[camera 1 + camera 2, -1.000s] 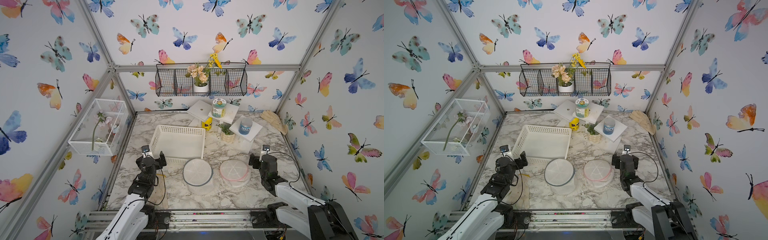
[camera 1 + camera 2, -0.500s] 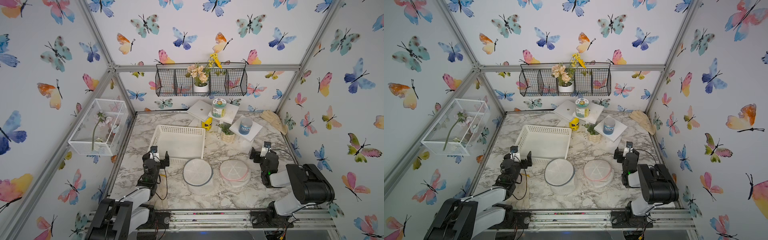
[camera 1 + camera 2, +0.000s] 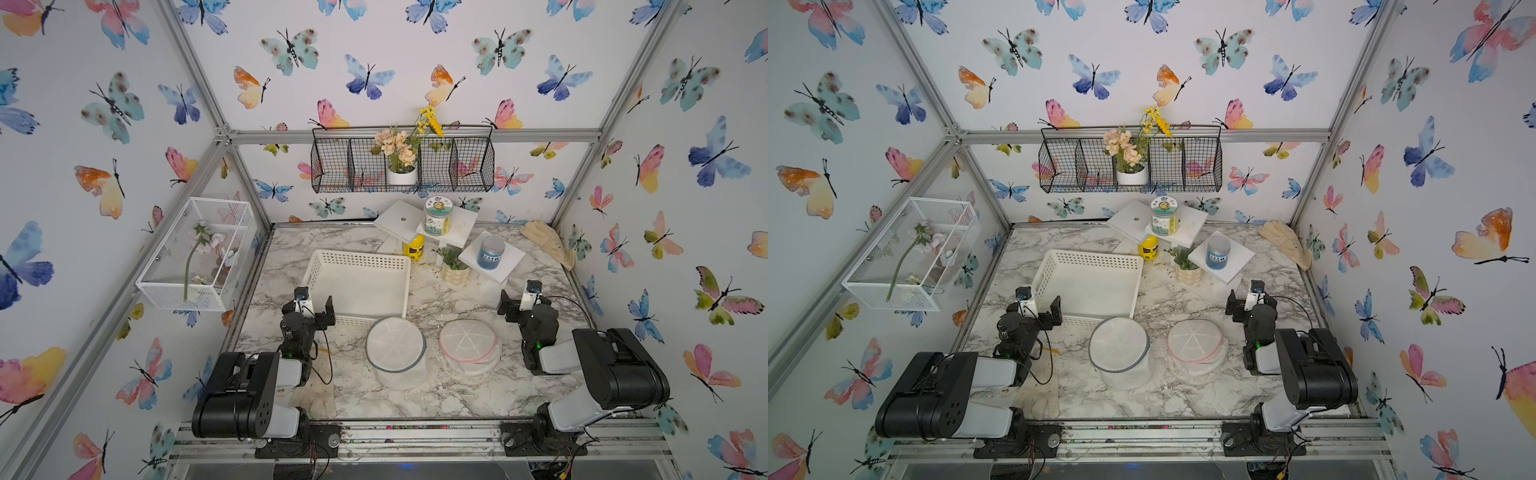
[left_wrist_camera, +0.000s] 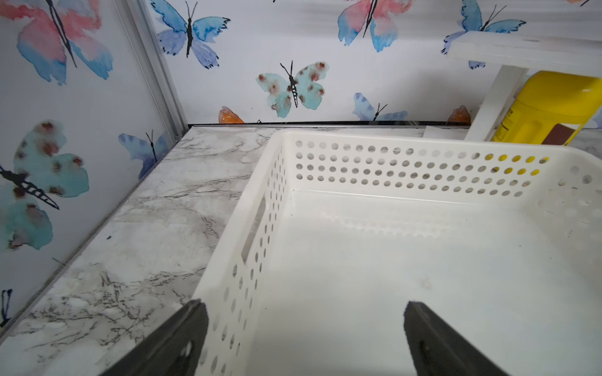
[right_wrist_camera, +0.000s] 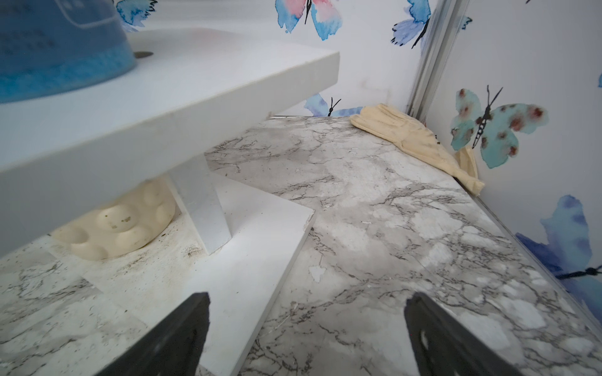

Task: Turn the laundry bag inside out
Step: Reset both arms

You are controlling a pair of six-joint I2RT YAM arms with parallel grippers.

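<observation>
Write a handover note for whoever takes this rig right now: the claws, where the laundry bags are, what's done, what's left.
Claws: the left claw is open and empty, at the near left corner of the white basket. The right claw is open and empty, over the table beside the white stand.
Bags: the grey-trimmed mesh bag stands upright just in front of the basket. The pink-trimmed mesh bag lies flatter beside it, on the right arm's side.
Done: nothing; neither bag is gripped.
Left: grasp a bag and turn it inside out.
</observation>
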